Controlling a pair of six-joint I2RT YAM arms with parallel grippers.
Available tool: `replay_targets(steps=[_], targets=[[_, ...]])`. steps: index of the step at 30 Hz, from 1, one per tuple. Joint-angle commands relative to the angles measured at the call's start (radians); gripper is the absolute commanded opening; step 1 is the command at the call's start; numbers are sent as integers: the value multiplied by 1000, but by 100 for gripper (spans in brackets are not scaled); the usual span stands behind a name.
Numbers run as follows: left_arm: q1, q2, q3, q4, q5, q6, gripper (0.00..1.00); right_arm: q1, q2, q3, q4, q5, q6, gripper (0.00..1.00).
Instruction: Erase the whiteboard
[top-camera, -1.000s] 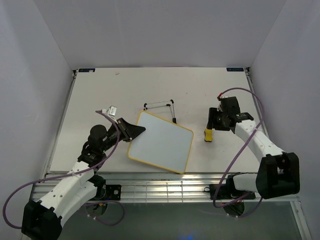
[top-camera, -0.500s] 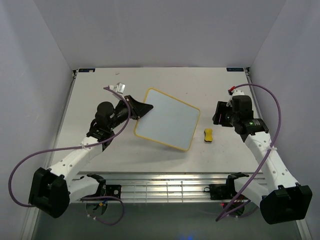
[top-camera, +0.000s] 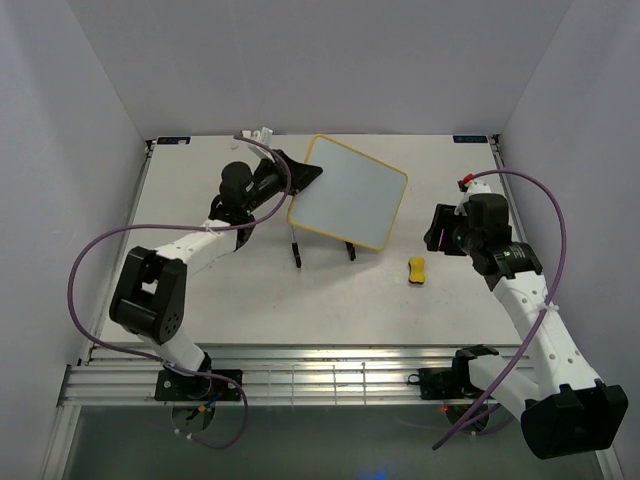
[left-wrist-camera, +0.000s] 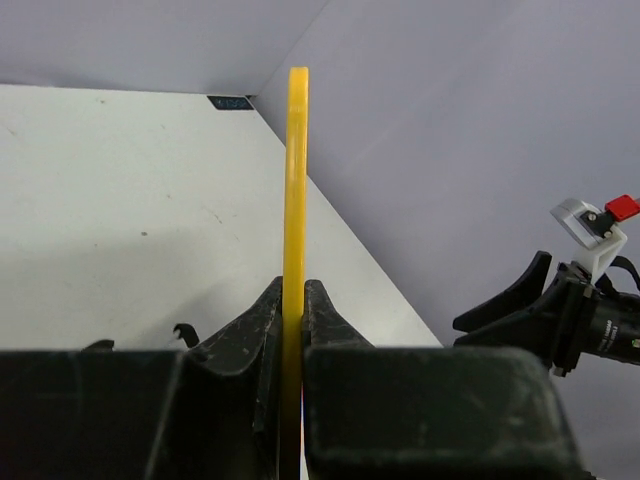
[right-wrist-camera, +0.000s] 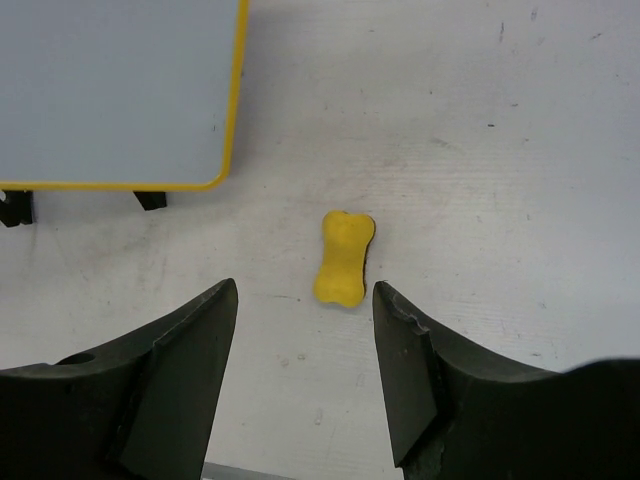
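Whiteboard (top-camera: 348, 195) edge clamped by left gripper (top-camera: 305, 178); right gripper (right-wrist-camera: 305, 295) (jaws apart) hovers over eraser (right-wrist-camera: 344, 257).

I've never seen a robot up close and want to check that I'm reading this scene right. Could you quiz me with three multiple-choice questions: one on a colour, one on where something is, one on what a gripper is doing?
1. What colour is the frame of the whiteboard?
A) red B) yellow C) green

2. Where is the yellow eraser?
A) lying on the table B) on top of the whiteboard C) clamped between gripper fingers

3. What is the left gripper doing?
A) standing open and empty B) shut on the whiteboard's edge C) shut on the eraser

Answers:
1 B: a thin yellow rim runs around the white face.
2 A: it lies on the bare table on the right arm's side, with nothing gripping it.
3 B: the left wrist view shows both fingers pressed against the yellow edge.
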Motion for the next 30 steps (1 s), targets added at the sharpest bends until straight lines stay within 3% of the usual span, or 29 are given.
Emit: replay_targets(steps=[1, 8, 30], targets=[[55, 22, 100, 219, 83, -12, 0, -2, -18, -7, 17, -46, -16, 63], [97, 174, 171, 281, 165, -41, 0, -2, -18, -9, 26, -79, -22, 63], [168, 232, 37, 460, 315, -72, 0, 0, -4, -32, 55, -125, -34, 63]])
